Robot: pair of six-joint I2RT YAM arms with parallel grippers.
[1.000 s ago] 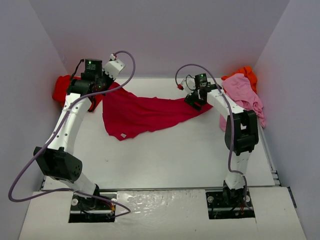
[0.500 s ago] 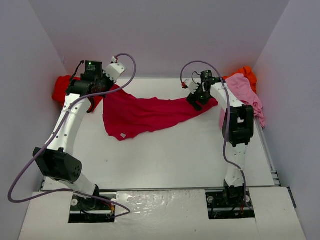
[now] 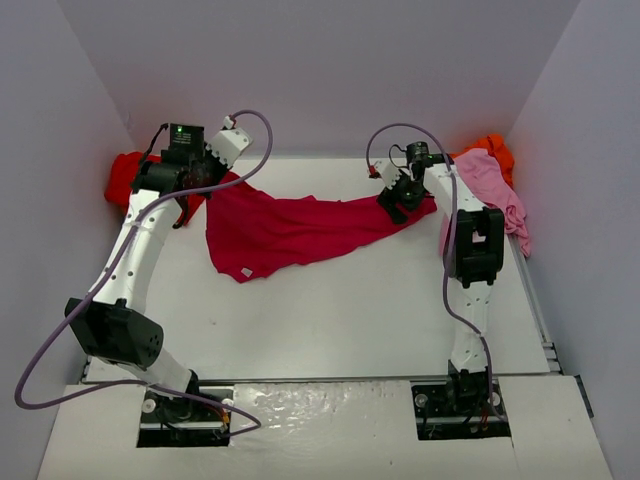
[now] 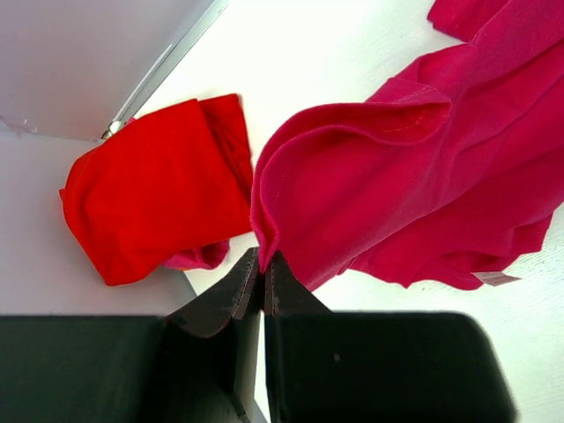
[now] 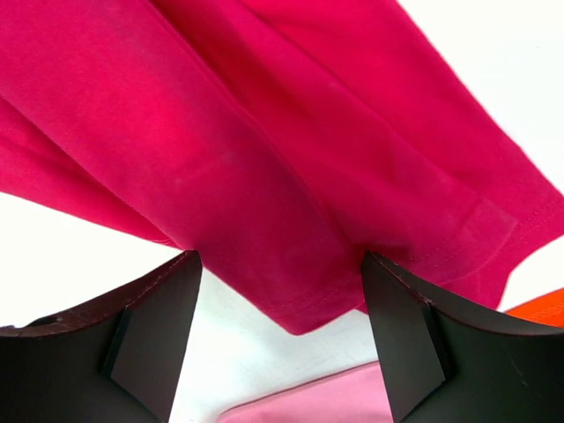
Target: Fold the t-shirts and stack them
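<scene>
**Left gripper** (image 4: pixel 263 264): jaws pressed together on a folded edge of the crimson-magenta t-shirt (image 3: pixel 300 225), which rises to the pinch in a raised ridge.

**Right gripper** (image 5: pixel 280 273): jaws standing wide apart, one finger on each side of the same shirt's stitched hem. The cloth lies between them unclamped.

**Crimson-magenta t-shirt:** spans the far half of the tabletop (image 3: pixel 340 310) from one gripper to the other. It is broad and bunched at its left end and narrows toward the right. A small pale tag shows at its near-left edge.

**Bright red t-shirt** (image 4: pixel 150 194): folded, in the far left corner of the tabletop, just beside the left gripper.

**Pale pink t-shirt** (image 3: pixel 490 190): heaped in the far right corner, trailing along the right edge, beside the right arm.

**Orange t-shirt** (image 3: pixel 492 146): in the far right corner, behind the pink one and partly covered by it.
</scene>
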